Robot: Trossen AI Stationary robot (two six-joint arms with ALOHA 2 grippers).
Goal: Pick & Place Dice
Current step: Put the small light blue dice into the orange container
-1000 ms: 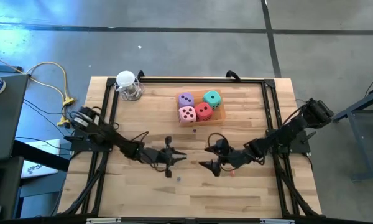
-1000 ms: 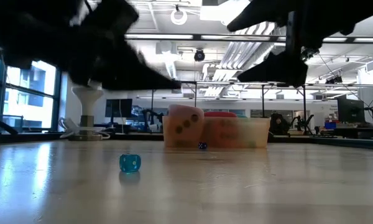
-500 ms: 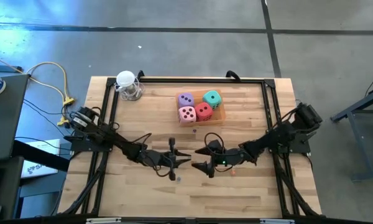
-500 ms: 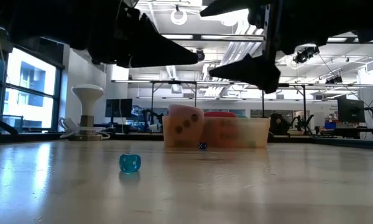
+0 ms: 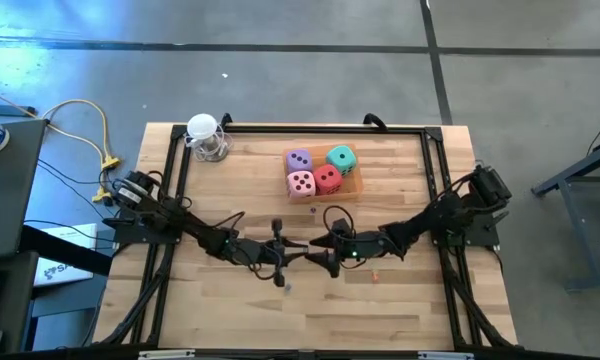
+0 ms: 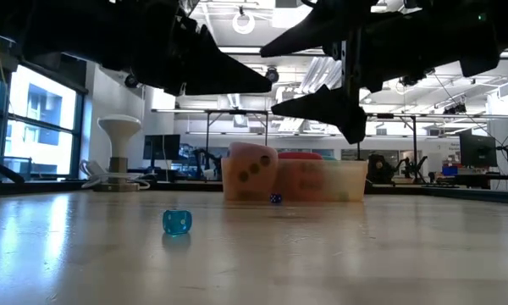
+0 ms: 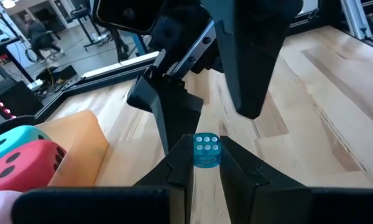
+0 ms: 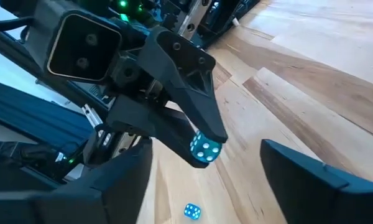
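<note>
Opposing pincer point(image 7: 248, 68) just ahead

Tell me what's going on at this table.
The left gripper pinches a small clear-blue die in the air over the middle of the wooden table. The right gripper faces it tip to tip, jaws open, not touching the die. A second small blue die lies on the table. Four large soft dice sit in the shallow orange tray.

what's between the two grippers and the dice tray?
Bare wood, except one tiny blue bead just short of the orange tray holding the dice, per the high view.
</note>
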